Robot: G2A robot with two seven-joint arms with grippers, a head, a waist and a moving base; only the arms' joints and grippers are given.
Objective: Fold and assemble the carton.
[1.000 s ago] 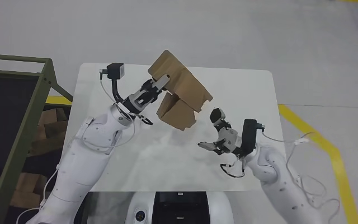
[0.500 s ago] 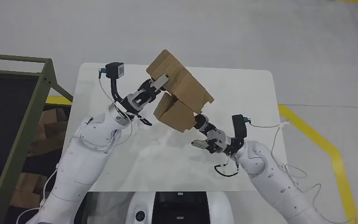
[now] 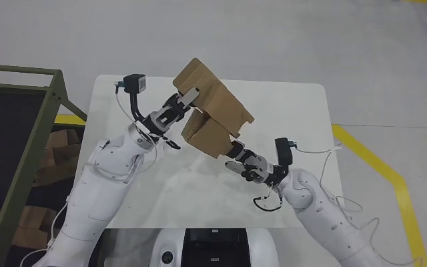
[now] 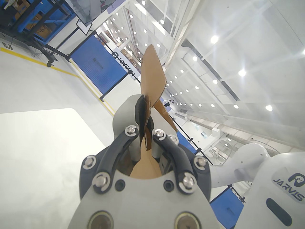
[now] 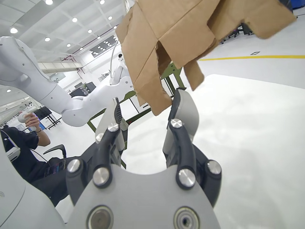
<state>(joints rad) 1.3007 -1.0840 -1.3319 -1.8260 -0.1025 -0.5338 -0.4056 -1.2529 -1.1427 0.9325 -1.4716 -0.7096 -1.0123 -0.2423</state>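
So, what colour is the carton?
The carton is plain brown cardboard; the right wrist view shows it best.

A white table with rounded corners stands on a pale grey floor. To its right, a yellow line is painted on the floor. At the left stands a green metal frame, with brown cardboard pieces lying beneath it. The high white ceiling carries rows of round lamps. Blue barrier panels and blue shelves stand far off.
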